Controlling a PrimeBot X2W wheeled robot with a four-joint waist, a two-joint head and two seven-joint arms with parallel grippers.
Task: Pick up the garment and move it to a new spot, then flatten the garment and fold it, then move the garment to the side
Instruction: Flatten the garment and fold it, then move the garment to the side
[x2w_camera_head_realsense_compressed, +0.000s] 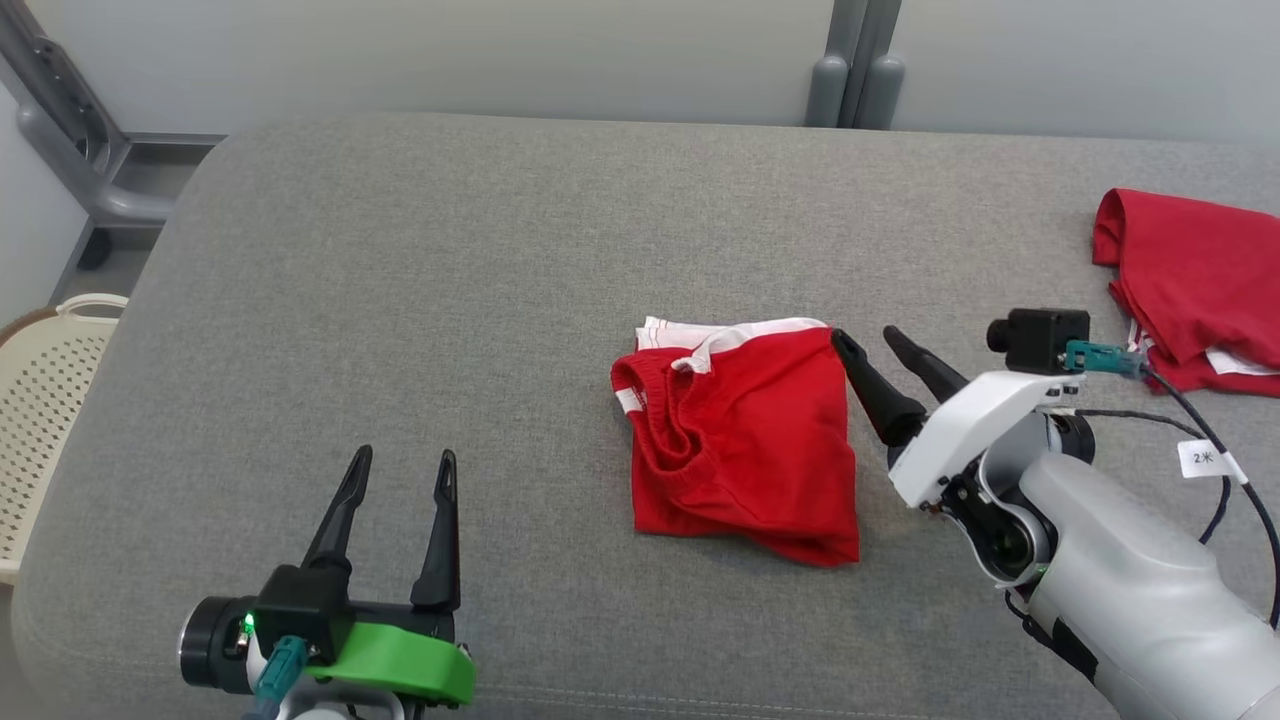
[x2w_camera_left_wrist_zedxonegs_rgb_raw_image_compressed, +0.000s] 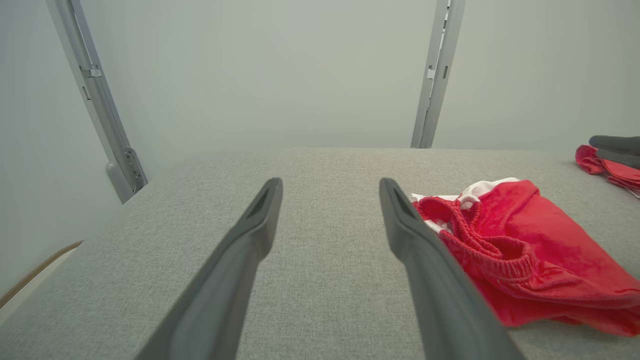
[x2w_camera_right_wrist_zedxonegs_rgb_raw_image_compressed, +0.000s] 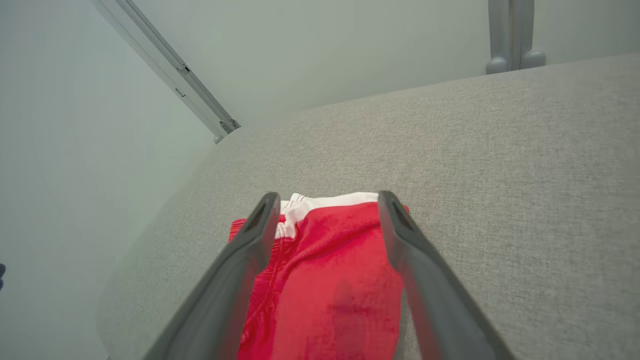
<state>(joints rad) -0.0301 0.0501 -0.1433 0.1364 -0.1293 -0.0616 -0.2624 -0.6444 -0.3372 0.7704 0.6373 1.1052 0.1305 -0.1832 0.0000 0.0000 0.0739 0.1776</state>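
A red garment (x2w_camera_head_realsense_compressed: 745, 440) with white trim and an elastic waistband lies folded in a rough square on the grey cushioned surface (x2w_camera_head_realsense_compressed: 450, 280), right of centre. My right gripper (x2w_camera_head_realsense_compressed: 868, 338) is open and hovers at the garment's upper right corner, its fingers pointing up and left. In the right wrist view the garment (x2w_camera_right_wrist_zedxonegs_rgb_raw_image_compressed: 330, 280) lies between and below the spread fingers (x2w_camera_right_wrist_zedxonegs_rgb_raw_image_compressed: 250, 240). My left gripper (x2w_camera_head_realsense_compressed: 404, 460) is open and empty near the front edge, well left of the garment. The left wrist view has the garment (x2w_camera_left_wrist_zedxonegs_rgb_raw_image_compressed: 525, 250) to the right of its fingers (x2w_camera_left_wrist_zedxonegs_rgb_raw_image_compressed: 400, 220).
A second red garment (x2w_camera_head_realsense_compressed: 1195, 285) lies folded at the far right edge of the surface. A cream perforated basket (x2w_camera_head_realsense_compressed: 40, 410) stands off the left side. Grey metal posts (x2w_camera_head_realsense_compressed: 855, 70) and a pale wall stand behind the surface.
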